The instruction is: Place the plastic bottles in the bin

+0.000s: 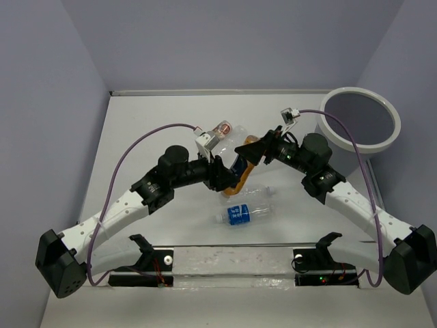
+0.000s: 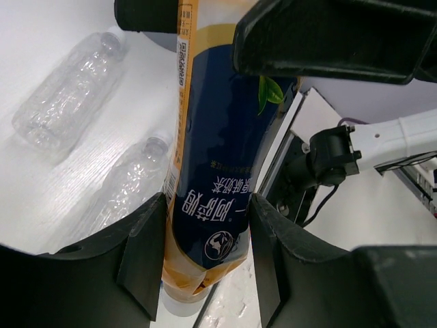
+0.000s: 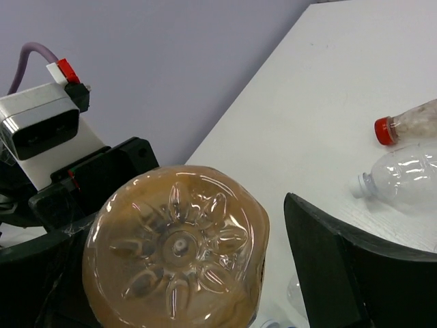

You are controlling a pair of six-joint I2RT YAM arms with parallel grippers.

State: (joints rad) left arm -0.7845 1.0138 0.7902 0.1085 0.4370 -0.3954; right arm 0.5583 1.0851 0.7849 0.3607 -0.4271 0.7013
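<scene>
— Where is the orange bottle (image 1: 239,179) at this moment?

— It is in the air over the middle of the surface (image 1: 157,109), tilted, between the two arms. The left tool (image 2: 208,253) is clenched on it. Its two fingers (image 2: 140,253) press on the dark blue label, one at each side.

— And the right tool (image 1: 256,147)?

— That one is released. Its jaws stand wide around the base end of the same bottle. In the right wrist view the petal-shaped base fills the middle, and the finger at the right side has a clear gap to it. The other finger is mostly hidden behind the bottle, so I cannot tell if it touches.

— What is in the bin (image 1: 360,90)?

— The bin stands at the far right corner of the surface, well apart from the held bottle. Inside the thick white rim its plain dark grey floor shows.

— And the other bottles?

— They lie on the surface. The clear bottle with a blue label (image 1: 246,214) lies on its side toward the near edge, about the middle. The red-capped bottle (image 3: 413,117) lies closer to the far edge, and a clear bottle with a white cap (image 3: 403,171) is just beside it. The left wrist view shows two plain clear bottles (image 2: 68,89) lying near each other, not touching. Whether the white-capped one is one of these two, I cannot tell.
</scene>
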